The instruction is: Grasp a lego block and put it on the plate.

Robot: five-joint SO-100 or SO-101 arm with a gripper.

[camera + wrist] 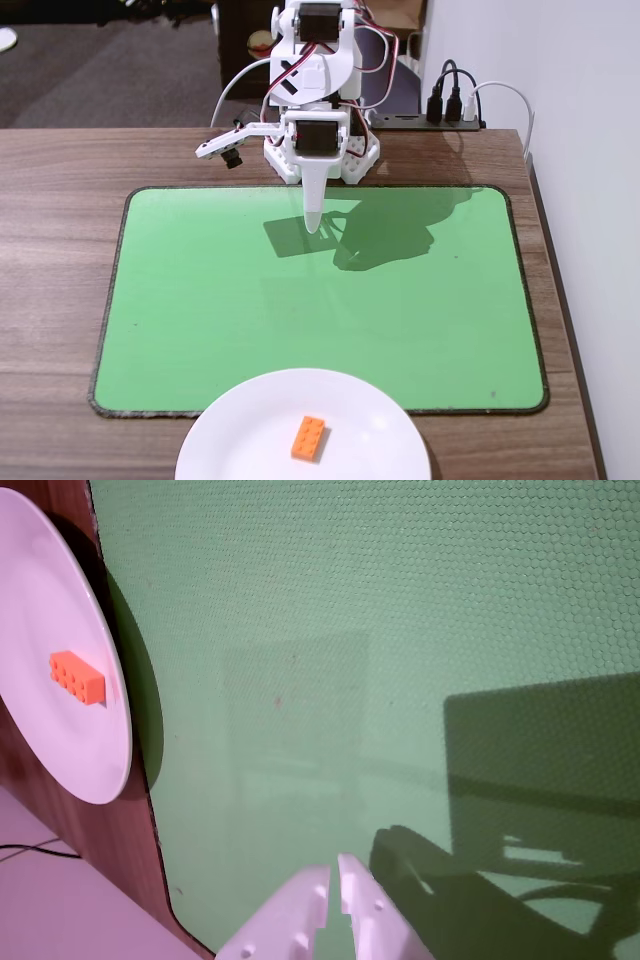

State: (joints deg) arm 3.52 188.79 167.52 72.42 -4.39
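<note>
Dark wood tabletop fills the fixed view, with one green mat laid across its middle and a pale wall along the right edge. At the top centre of that frame the single white arm sits folded over its base, its forward link tipped down so the hand hangs point-first over the upper part of the mat, holding nothing. In the wrist view the hand enters from the bottom edge, its two white fingers lying nearly together with only a thin slit between them, above bare mat.

One lego block is in sight: a small bright orange brick, studs up in two rows, lying flat and slightly angled. It rests on the one plate, plain white, round and glossy, at the bottom centre of the fixed view, partly overlapping the mat's lower edge. In the wrist view the block and plate sit at the upper left, well apart from the hand.
</note>
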